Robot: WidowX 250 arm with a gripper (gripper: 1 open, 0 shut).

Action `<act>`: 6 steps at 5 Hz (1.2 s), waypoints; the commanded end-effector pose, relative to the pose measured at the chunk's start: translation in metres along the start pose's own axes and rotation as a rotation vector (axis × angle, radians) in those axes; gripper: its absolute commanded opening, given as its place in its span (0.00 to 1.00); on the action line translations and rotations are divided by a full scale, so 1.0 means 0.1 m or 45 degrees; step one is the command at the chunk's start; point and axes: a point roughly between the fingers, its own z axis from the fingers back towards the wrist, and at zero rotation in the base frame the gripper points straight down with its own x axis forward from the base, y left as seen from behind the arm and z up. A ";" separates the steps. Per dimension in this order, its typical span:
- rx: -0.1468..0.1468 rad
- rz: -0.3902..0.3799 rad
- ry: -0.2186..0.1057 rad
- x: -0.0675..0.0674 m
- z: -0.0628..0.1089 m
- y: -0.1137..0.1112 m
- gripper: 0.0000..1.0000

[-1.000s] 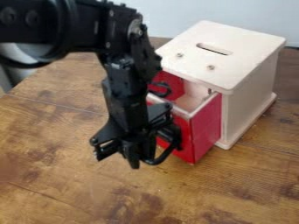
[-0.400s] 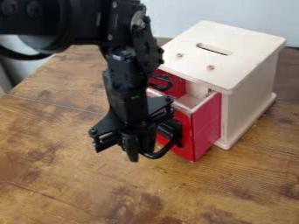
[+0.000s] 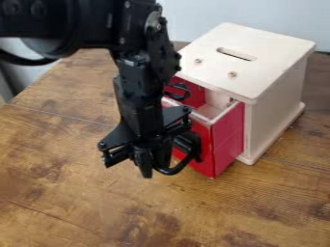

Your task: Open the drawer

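The red drawer (image 3: 222, 135) sticks partway out of the front of a pale wooden casing (image 3: 271, 87). Its black wire loop handle (image 3: 188, 160) curves out from the drawer's front toward my gripper (image 3: 146, 170). The gripper points straight down just in front of the drawer, its fingers close together and shut on the near end of the loop. The black arm hides the drawer's left part and most of its red front panel.
The casing has a slot (image 3: 236, 53) in its top and stands at the back right of a worn wooden table (image 3: 65, 203). Bare tabletop lies to the left and in front of the gripper. A pale wall runs behind the table.
The arm's upper links have shifted slightly to the right. The gripper and the drawer stay where they were.
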 end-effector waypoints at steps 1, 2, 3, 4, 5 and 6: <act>-0.001 -0.052 -0.017 -0.03 0.16 0.01 0.00; -0.010 -0.118 0.021 0.03 0.15 0.07 0.00; -0.055 -0.179 0.035 0.10 0.13 0.12 0.00; -0.096 -0.123 0.003 0.12 0.14 0.17 0.00; -0.107 -0.067 -0.041 0.14 0.15 0.21 0.00; -0.085 -0.017 -0.093 0.17 0.16 0.23 0.00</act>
